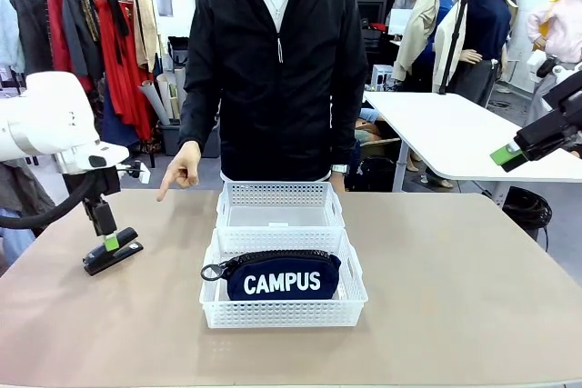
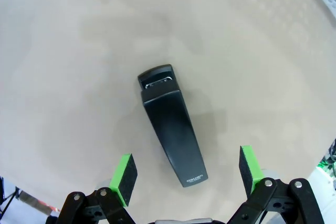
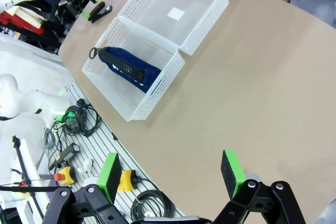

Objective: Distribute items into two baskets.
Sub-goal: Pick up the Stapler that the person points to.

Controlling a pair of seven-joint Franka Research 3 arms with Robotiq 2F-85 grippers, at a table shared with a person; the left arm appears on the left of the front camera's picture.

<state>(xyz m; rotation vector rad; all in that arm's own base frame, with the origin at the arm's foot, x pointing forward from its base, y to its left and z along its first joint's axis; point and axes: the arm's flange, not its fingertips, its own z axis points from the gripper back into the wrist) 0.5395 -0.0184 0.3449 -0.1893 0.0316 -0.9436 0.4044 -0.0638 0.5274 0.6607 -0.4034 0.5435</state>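
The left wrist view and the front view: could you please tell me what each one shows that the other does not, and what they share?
Left wrist view: the stapler from above, small print near its close end, lying between the left pincer's spread green pads without touching them.
Front view: the CAMPUS pouch in the near basket, the far basket empty, the person's hand pointing down at the table, the right pincer raised at the right.
Shared: the stapler on the table under the open left pincer.

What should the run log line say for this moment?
left gripper: open above stapler | right gripper: open, raised | pouch: in near basket | far basket: empty | person's hand: pointing down
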